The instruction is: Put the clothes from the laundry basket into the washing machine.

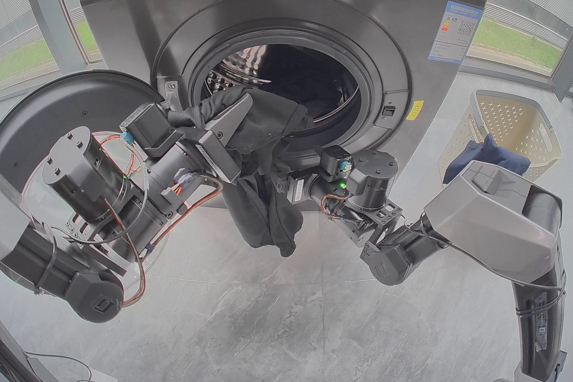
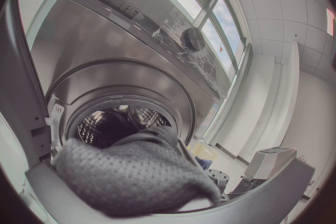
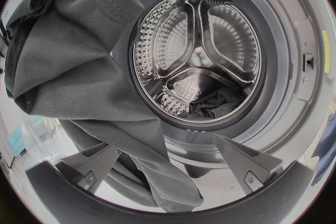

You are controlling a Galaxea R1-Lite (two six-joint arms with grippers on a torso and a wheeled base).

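The washing machine's (image 1: 358, 19) opening (image 1: 322, 85) is gaping wide, with the door (image 1: 65, 102) sitting folded back on the left. The dark garment (image 1: 262, 204) is draping over the opening's lower left rim and hanging down in front, so that side is getting blocked, plus the left pincer (image 1: 230, 120) is clamping it right there. The right half is looking passable. The right pincer (image 3: 161, 146) is sitting spread just below the rim. Inside the drum (image 3: 196, 60), dark clothes (image 3: 213, 104) are only taking up the bottom.

**Grey arms, orange wiring**

The left arm (image 1: 89, 192) shows black cylindrical joints and orange and black cables (image 1: 179, 216). The right arm (image 1: 495, 222) wears an angular pale-grey shell, with a green light (image 1: 342, 184), perhaps an indicator, near the wrist. Its wedge-shaped grey fingers (image 3: 245, 159) each carry a screw.
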